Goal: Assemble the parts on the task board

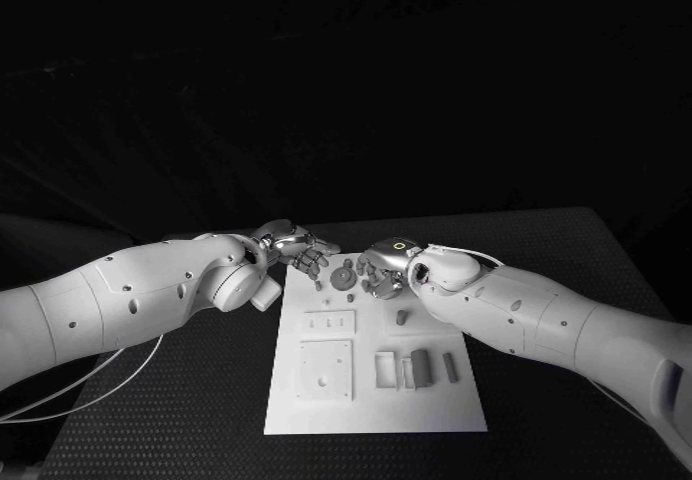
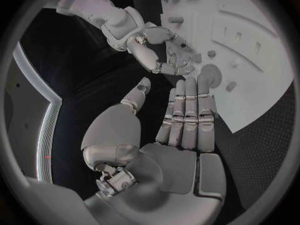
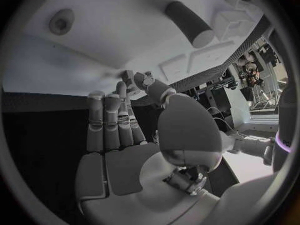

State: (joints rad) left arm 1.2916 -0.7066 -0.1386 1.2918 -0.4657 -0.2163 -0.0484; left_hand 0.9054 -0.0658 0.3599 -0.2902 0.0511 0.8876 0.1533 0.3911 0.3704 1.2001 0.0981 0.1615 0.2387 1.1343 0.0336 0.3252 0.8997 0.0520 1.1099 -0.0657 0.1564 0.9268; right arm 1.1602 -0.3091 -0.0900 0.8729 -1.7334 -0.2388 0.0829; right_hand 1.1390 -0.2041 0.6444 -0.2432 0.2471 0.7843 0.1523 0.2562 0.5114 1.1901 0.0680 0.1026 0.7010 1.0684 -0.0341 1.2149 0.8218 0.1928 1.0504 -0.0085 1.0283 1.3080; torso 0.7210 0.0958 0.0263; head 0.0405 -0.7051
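The black table (image 1: 173,400) fills the lower half of the head view, and the white task board (image 1: 368,405) lies on it in the middle, running from the centre of the frame down toward the bottom.

Both white arms come in low, the left arm (image 1: 116,300) from the left edge and the right arm (image 1: 562,320) from the right edge, and they meet over the far end of the board, just below the middle of the frame.

The left hand (image 1: 296,250) is at the board's upper left corner. In the left wrist view its fingers (image 2: 187,110) are stretched out straight side by side, with the thumb apart, and nothing is in them; the fingertips reach the edge of the board near a round disc part (image 2: 209,76).

The right hand (image 1: 382,268) is beside it, at the upper middle of the board. Its fingers are curled over the board surface, and I cannot tell if they pinch a small piece.

On the board, in the lower middle of the head view, lie two raised white square plates (image 1: 326,368) on the left and some grey block parts (image 1: 420,366) on the right. A short grey peg (image 1: 402,318) lies near the centre, and small dark round parts (image 1: 343,272) lie between the two hands.
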